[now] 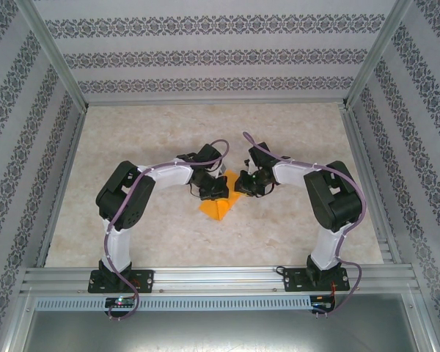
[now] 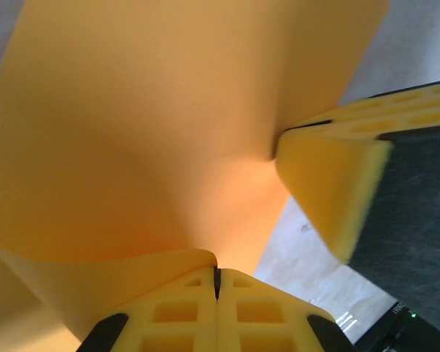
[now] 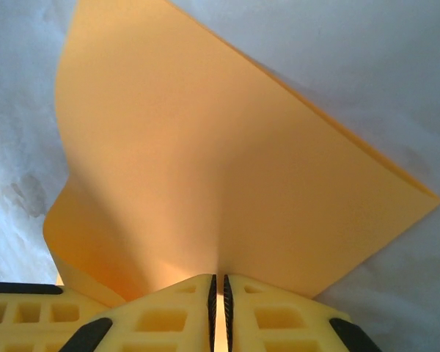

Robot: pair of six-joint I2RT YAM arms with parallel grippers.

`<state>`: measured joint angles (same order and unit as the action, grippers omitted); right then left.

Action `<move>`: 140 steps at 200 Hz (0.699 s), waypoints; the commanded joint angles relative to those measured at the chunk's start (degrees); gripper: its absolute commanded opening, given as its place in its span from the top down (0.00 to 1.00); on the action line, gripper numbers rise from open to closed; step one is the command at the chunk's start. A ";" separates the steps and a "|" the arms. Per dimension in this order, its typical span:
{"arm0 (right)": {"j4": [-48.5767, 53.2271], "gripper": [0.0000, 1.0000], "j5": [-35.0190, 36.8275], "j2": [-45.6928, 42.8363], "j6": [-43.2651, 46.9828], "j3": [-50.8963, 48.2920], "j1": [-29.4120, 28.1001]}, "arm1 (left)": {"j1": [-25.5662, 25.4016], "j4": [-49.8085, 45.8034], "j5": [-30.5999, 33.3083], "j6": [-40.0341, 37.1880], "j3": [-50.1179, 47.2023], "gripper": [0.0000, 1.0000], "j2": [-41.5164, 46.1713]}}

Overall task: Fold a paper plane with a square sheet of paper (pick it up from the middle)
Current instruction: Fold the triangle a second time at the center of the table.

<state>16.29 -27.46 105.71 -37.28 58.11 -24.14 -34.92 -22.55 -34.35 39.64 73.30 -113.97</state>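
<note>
Top external: wrists hide most of the square sheet of paper (image 1: 218, 209), pinched between closed left jaws and right jaws.

The left gripper (image 2: 217, 277) and right gripper (image 3: 218, 284) crowd the paper (image 1: 218, 210); surrounding table (image 1: 169, 125) lies open.

The paper (image 1: 218, 209) is seen as a thin, plain orange sheet with straight edges and one sharp corner. It is raised off the table (image 1: 169, 235) near its middle, bent into a smooth curve and gathered to a narrow pinch at its lower edge.
</note>
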 commanded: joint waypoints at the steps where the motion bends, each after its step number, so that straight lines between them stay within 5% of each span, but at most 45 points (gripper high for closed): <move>1: 1.56 0.86 1.21 1.25 1.09 -0.71 0.04 | -0.78 -1.08 -0.89 -1.22 1.31 1.00 -1.38; 140: 2.25 0.86 1.20 1.13 1.40 -0.05 -0.35 | -0.87 -1.10 -0.82 -1.86 1.45 0.99 -3.43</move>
<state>16.32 -27.46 105.71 -37.10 58.11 -24.14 -34.94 -23.33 -34.52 38.98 73.65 -115.79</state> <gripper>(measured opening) 0.145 0.062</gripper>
